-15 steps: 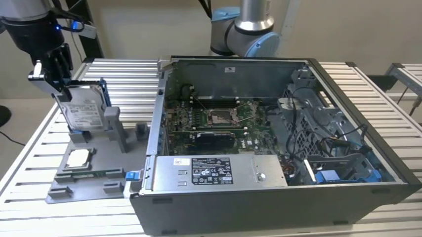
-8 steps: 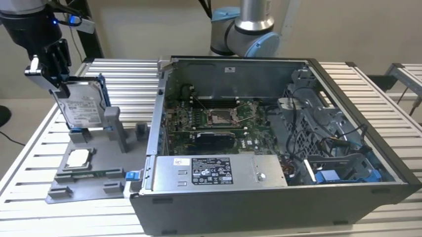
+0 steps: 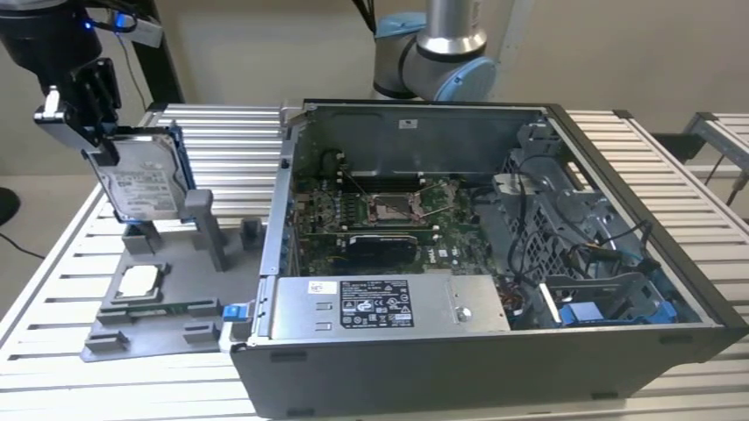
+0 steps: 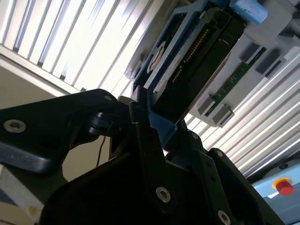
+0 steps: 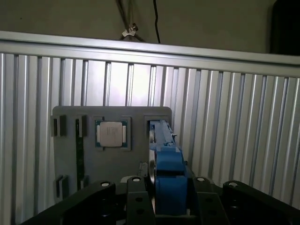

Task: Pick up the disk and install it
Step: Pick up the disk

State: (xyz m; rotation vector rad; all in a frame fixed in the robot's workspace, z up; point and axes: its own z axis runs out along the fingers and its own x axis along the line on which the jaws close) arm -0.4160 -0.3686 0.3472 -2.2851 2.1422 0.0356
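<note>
In the exterior view the disk [image 3: 146, 182], a silver-grey drive with a white label in a blue carrier, hangs upright over the left part of the grey fixture [image 3: 175, 294]. My gripper [image 3: 91, 132] is shut on its upper edge. In the second wrist view the disk [image 4: 187, 61] reaches away from the black fingers [image 4: 140, 126], blue frame on one side, dark underside on the other. In the first wrist view the disk's blue carrier edge [image 5: 166, 159] sits clamped in my gripper [image 5: 168, 199], above the fixture [image 5: 70, 159].
An open computer case [image 3: 702, 324] fills the exterior view's right, with a motherboard [image 3: 374, 210], a grey power supply box [image 3: 387, 303] and a blue-clipped drive bay [image 3: 609, 311]. A small square silver chip [image 3: 140, 281] lies on the fixture. A ribbed metal table [image 3: 35, 351] lies below.
</note>
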